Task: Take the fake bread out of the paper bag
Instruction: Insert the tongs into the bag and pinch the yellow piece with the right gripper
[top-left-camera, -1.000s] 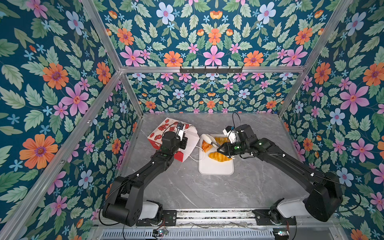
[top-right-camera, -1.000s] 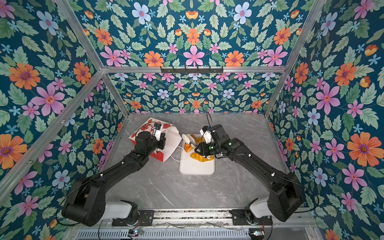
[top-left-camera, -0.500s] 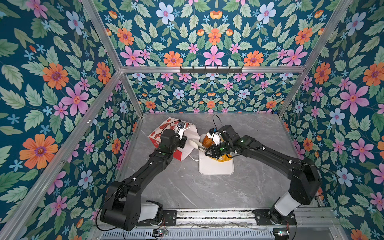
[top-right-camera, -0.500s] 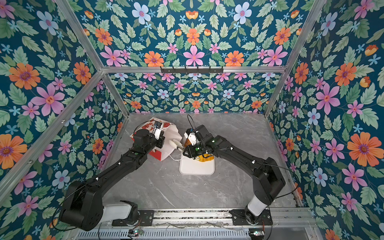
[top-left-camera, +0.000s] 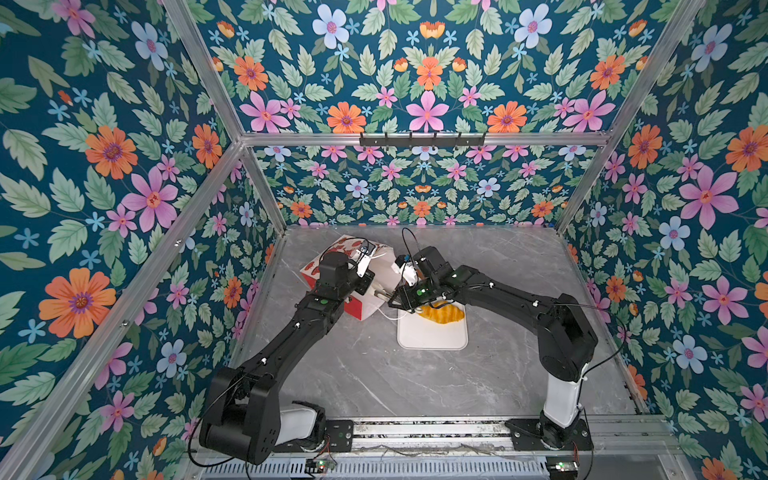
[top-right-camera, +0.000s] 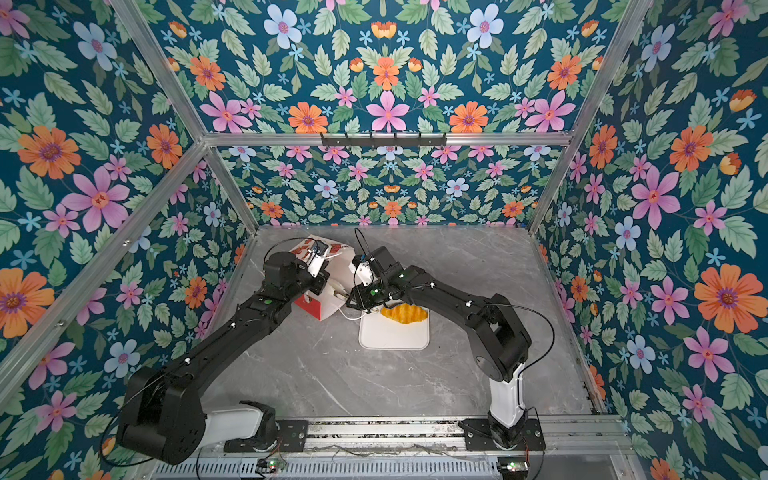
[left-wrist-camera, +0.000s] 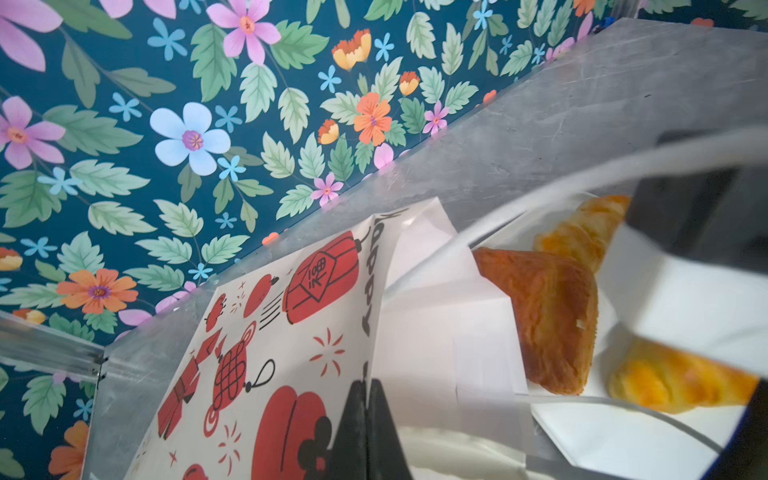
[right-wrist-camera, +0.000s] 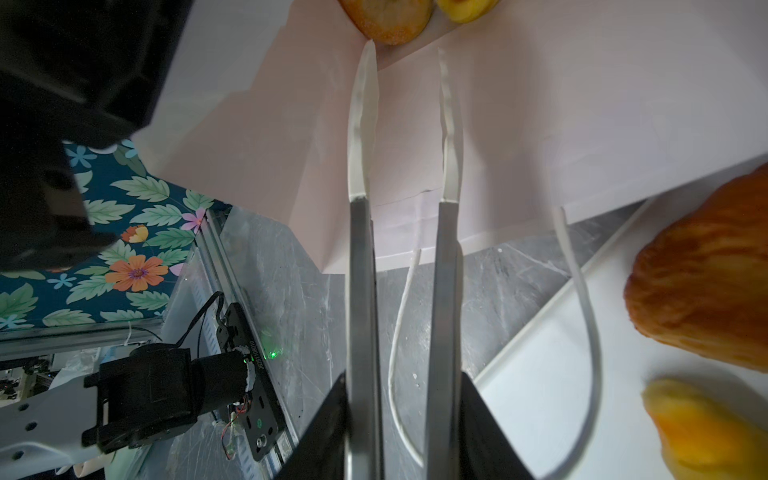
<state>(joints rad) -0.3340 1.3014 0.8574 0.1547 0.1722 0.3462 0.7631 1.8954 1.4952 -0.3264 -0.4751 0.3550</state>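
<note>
Counter: the counter is a flat slab of grey stone-look marble with pale veins, enclosed by floral-print walls.
Paper bag: the paper bag lies on its side at the back left of the counter, its mouth facing the tray. It is stiff creased paper with red lantern and knot motifs on its outer face and a plain white lining.
Tray: the tray is flat, white and smooth with rounded corners. It lies just beside the bag's mouth.
Left gripper: the left gripper has its dark fingers pressed together on the bag's rim.
Right gripper: the right gripper reaches into the bag's mouth. Its slim metal fingers end in pale tips a narrow gap apart, with nothing between them.
Fake bread: part of the fake bread is out on the tray and part remains in the bag.
Puff: the puff is brown, flaky and triangular. It lies at the tray's edge nearest the bag.
Croissant: the croissant is glossy, golden and ridged, and rests on the tray.
Inside the bag: a grainy orange piece and a yellow piece sit deep inside, just past the fingertips.
Cord handles: the cord handles are thin, white and looped, trailing onto the counter and tray.
</note>
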